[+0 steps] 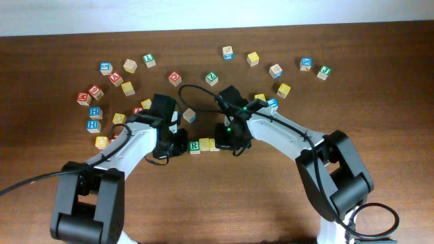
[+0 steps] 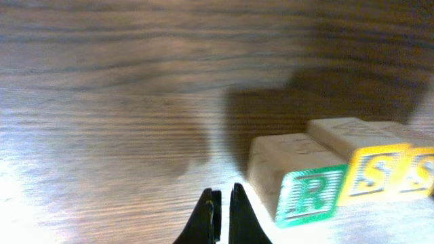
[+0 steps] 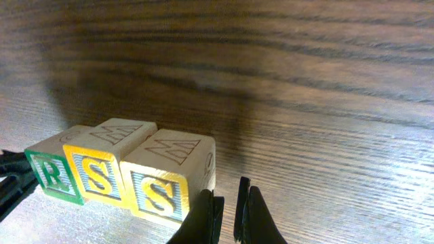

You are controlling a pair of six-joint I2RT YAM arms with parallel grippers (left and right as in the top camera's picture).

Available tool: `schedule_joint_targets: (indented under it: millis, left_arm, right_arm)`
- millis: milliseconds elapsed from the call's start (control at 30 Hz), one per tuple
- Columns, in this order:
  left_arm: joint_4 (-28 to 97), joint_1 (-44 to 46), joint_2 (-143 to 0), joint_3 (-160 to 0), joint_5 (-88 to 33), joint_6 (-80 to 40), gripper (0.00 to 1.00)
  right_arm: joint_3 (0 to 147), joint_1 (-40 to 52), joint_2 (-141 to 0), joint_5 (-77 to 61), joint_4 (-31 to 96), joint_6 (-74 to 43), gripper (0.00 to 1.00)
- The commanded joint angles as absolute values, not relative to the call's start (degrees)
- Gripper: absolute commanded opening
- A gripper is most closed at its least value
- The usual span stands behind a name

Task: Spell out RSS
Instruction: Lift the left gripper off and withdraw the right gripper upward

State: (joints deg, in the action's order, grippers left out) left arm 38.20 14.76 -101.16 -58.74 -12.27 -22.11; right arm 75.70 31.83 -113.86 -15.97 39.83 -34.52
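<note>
Touching in line, RSS cubes (image 2: 369, 177) run off-frame; left end effector (image 2: 222, 196), right end effector (image 3: 227, 193) each pressed shut

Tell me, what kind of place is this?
Likely a robot lab or training bench: two white-and-black robot arms over a dark wooden table, small wooden alphabet cubes scattered about, and a row of three cubes reading RSS.

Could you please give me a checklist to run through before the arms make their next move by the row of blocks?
1. Row reads R cube, first S cube, second S cube: ok.
2. Cubes touch side by side: ok.
3. Left hand holds nothing: ok.
4. Right hand holds nothing: ok.
5. Right hand clear of second S cube: cannot tell.
</note>
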Motion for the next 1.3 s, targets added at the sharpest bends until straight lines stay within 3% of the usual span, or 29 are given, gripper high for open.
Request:
schedule_joint_targets:
  millis: [0,367,667,867,1167,1233,1267]
  left_arm:
    - [38.96,12.49,-97.23,-60.12,-8.73,-22.20,0.00]
    - [50.24,10.07,-91.85,-60.12,-8.58,-18.70,0.00]
    - [53.71,10.07,-91.85,-60.12,-8.60,-18.33,0.00]
    - [60.90,13.23,-91.85,-60.03,-8.75,-18.33,0.00]
    - [62.08,21.76,-91.85,-59.02,-8.73,-20.32,0.00]
    - [62.17,21.76,-91.85,-59.02,-8.75,-20.34,0.00]
    - [62.19,21.76,-91.85,-59.00,-8.75,-20.34,0.00]
  right_arm:
    - [75.33,28.97,-114.41,-15.51,40.80,-34.44,0.04]
    - [75.57,17.43,-113.84,-21.82,45.67,-29.91,0.04]
    - [79.35,16.40,-103.24,-23.31,49.84,-25.69,0.04]
    - [79.35,16.36,-92.90,-13.89,52.64,-25.74,0.04]
    - [79.35,16.36,-91.44,-5.56,52.69,-25.74,0.05]
    - [79.35,16.36,-91.44,-1.96,52.71,-25.71,0.25]
    - [79.35,16.36,-91.44,-0.84,52.73,-25.74,0.26]
